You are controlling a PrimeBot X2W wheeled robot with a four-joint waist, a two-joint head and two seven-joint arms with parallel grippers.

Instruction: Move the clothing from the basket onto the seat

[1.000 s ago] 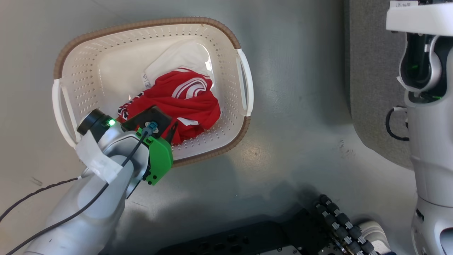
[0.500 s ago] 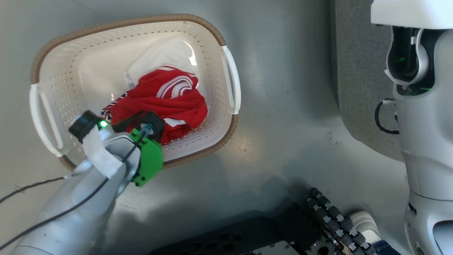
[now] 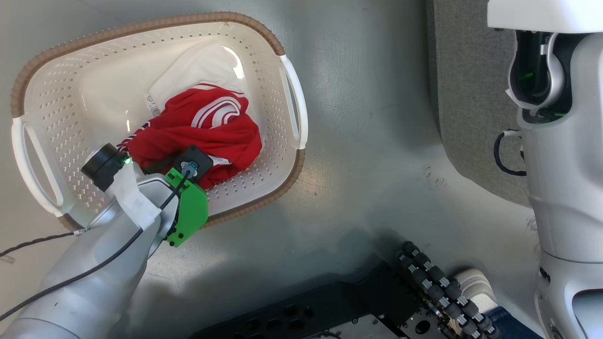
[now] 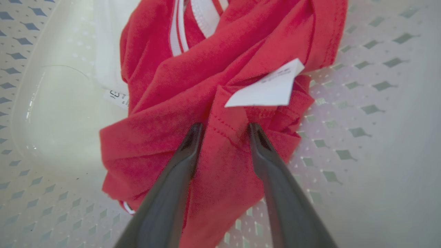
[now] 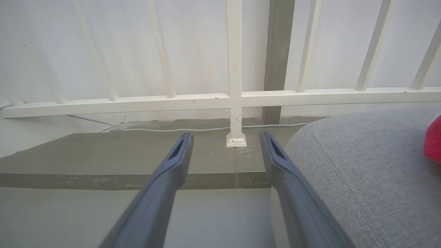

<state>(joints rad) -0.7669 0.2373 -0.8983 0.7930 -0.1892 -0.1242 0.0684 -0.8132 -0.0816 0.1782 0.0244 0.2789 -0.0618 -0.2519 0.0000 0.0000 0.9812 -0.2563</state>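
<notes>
The clothing [image 3: 198,127] is a crumpled red garment with white stripes, lying in the cream basket [image 3: 141,28] on the floor. My left arm reaches down into the basket from its near side. In the left wrist view my left gripper [image 4: 224,129] is open, its fingertips pressed into the clothing [image 4: 193,89] with a stitched fold between them, just below a white tag [image 4: 265,89]. My right gripper [image 5: 225,137] is open and holds nothing, next to the grey seat [image 5: 361,165]. A bit of red fabric [image 5: 434,139] lies on the seat at that view's right edge.
A white sheet [image 3: 198,70] lies under the clothing in the basket. The seat's edge [image 3: 466,94] is to the basket's right across grey floor. My base with its roller wheel [image 3: 438,287] is at the bottom. A white railing [image 5: 234,100] and a low step stand beyond the right gripper.
The head view has shifted, so the basket now shows further left and larger. My left wrist has stayed over the near edge of the clothing and sunk slightly into the basket.
</notes>
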